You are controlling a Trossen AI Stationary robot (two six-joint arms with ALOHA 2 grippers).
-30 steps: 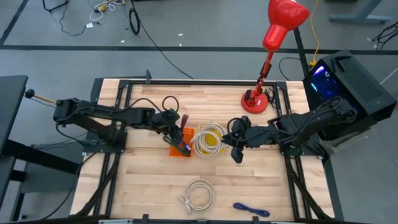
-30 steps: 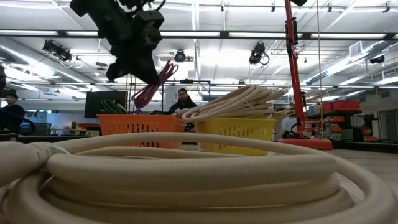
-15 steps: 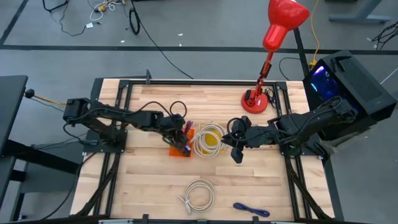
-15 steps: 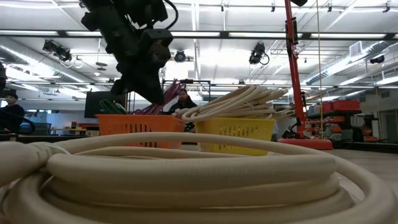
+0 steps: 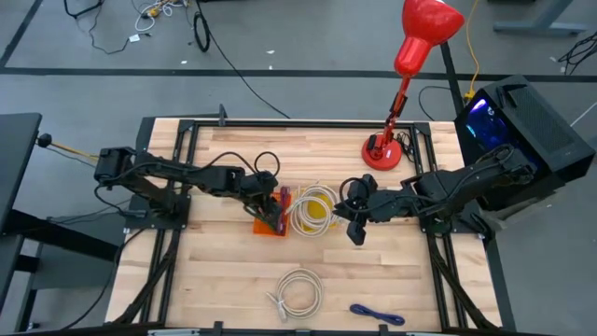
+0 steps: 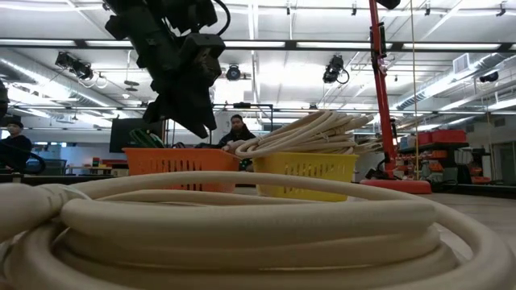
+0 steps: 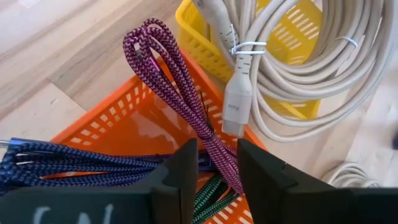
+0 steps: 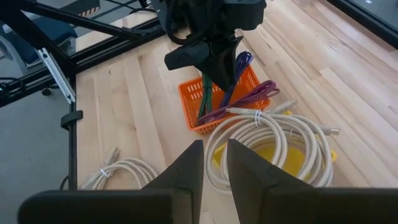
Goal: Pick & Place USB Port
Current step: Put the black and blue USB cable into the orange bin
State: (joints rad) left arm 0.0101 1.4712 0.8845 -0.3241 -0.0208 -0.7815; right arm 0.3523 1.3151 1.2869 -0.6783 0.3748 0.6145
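Left end effector [image 7: 213, 163] gripping purple cable [image 7: 180, 99], in orange basket [image 7: 134, 118]

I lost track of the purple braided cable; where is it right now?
In the left wrist view, the purple cable is between the left gripper's fingers, lying into the orange basket beside the yellow basket.

I am working in a robotics lab or industrial workshop hall. The butcher-block table [image 5: 308, 261] sits on a black metal frame over grey concrete floor [image 5: 308, 56] strewn with loose cables [image 5: 154, 14]. A computer tower [image 5: 522, 117] glows on the right. Far across the table, exposed ceiling ducts [image 6: 48, 68], strip lights [image 6: 274, 76], shelving and a person [image 6: 236, 129] fill the open hall.
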